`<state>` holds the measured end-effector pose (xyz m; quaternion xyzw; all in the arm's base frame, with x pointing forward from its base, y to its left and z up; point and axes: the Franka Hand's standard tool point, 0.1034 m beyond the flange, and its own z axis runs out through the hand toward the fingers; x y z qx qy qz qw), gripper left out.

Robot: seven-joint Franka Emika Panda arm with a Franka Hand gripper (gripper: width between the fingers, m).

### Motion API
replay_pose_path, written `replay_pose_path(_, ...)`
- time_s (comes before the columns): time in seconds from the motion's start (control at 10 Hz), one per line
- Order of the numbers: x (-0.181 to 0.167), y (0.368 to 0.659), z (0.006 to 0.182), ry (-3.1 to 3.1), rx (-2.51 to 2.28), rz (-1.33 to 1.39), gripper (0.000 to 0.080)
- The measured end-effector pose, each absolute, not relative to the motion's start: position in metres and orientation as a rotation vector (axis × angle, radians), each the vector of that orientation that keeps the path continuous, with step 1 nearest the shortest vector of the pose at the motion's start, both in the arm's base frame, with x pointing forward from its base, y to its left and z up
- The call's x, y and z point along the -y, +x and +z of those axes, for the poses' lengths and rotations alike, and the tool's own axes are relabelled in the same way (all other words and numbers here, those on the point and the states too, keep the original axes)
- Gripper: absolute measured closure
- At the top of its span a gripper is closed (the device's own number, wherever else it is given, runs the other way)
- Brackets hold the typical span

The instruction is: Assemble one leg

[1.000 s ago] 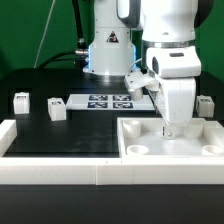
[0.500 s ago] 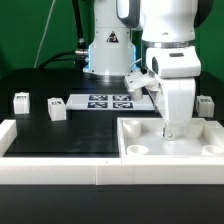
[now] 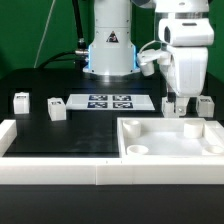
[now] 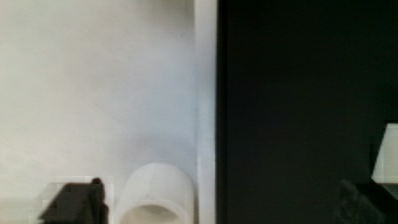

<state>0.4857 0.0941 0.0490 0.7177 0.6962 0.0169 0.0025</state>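
The gripper [image 3: 180, 104] hangs open and empty above the far right part of the large white tray-like piece [image 3: 160, 148]. One round socket stands upright in the tray's far right corner, just below the gripper and apart from it. In the wrist view this socket [image 4: 157, 196] shows as a rounded white stub between the two dark fingers [image 4: 71, 203], with the gripper [image 4: 222, 206] spread wide. Four legs stand on the black table: two at the exterior view's left [image 3: 21, 100] [image 3: 57, 110] and two at the right [image 3: 205, 104].
The marker board [image 3: 110, 101] lies on the table in front of the robot base [image 3: 108, 50]. A low white wall [image 3: 50, 167] runs along the front and left of the work area. A white part edge [image 4: 388, 150] shows in the wrist view.
The gripper has risen out of the tray and moved to the exterior view's right. A socket now stands uncovered in the tray's far right corner.
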Motion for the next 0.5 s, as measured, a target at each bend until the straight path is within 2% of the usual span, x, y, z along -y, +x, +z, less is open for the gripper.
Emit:
replay_pose_path(0.3, -0.0954, 0.484, 0.0514, 2.302, -2.127, 0.055, 0.015)
replay_pose_path(0.5, -0.0962, 0.4838, 0.0513, 2.516, -1.881, 0.057, 0.015)
